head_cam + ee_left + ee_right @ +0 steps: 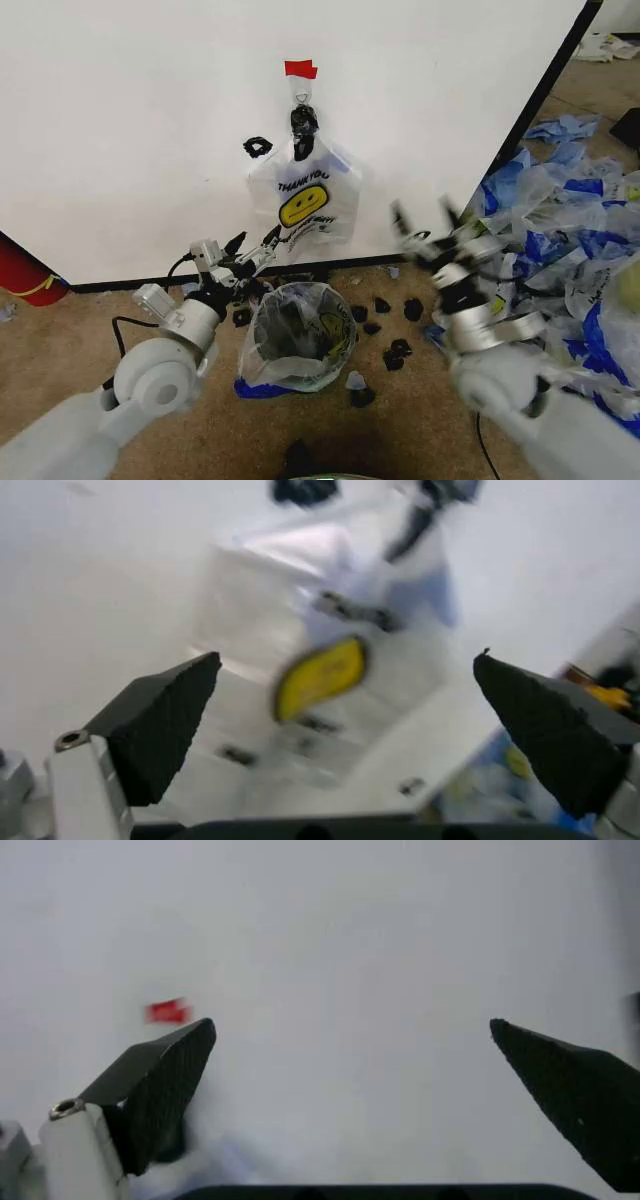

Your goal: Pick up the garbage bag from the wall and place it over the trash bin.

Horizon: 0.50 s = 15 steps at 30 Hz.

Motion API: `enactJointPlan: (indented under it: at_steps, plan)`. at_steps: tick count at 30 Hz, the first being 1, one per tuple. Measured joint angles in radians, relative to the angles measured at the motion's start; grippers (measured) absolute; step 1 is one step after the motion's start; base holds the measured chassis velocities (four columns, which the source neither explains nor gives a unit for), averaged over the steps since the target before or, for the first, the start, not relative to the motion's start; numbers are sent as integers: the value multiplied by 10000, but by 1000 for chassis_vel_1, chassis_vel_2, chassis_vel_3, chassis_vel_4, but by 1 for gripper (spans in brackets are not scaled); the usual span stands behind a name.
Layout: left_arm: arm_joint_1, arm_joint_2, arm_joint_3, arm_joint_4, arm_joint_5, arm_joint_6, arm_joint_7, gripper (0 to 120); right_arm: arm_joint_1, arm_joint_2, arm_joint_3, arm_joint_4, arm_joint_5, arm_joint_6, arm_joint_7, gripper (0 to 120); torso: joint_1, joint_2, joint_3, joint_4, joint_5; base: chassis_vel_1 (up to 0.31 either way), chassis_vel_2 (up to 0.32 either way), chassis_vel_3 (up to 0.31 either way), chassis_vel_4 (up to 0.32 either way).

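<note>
At the far left a red rounded object [25,275] sits on the floor against the wall [130,130]. The left gripper [255,252] reaches toward the wall, jaws spread, just left of and below the garbage bag [305,200]. The bag hangs flat on the wall from a black clip [303,120] under a red tape piece [300,69], long axis vertical, handles up, smiley face upright. Below it the trash bin [300,335] stands on the carpet, already lined with a translucent bag; black scraps [385,330] lie beside it. The right gripper [425,225] hovers right of the bag, jaws spread, before a heap of loose bags [570,230].
</note>
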Motion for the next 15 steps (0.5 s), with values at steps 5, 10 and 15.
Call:
enactJointPlan:
  at_steps: [5, 10, 15]
  plan:
    - [588, -921, -947, 395, 1430, -36, 232, 100, -1412, 518, 2262, 94, -760, -525, 633, 100, 0, 0, 0, -3, -1, 0, 0, 0, 0]
    - [972, -2035, -1971, 707, 2584, -187, 921, 100, -3004, 1543, 3655, 382, -1626, -623, 671, 100, 0, 0, -1, -6, -2, 0, 0, 0, 0]
    - [1535, -3259, -2987, 1074, 4020, -792, 2057, 100, -4312, 2704, 4169, 883, -2733, -249, 213, 100, -1, 1, -1, -2, -7, 0, 0, 0, 0]
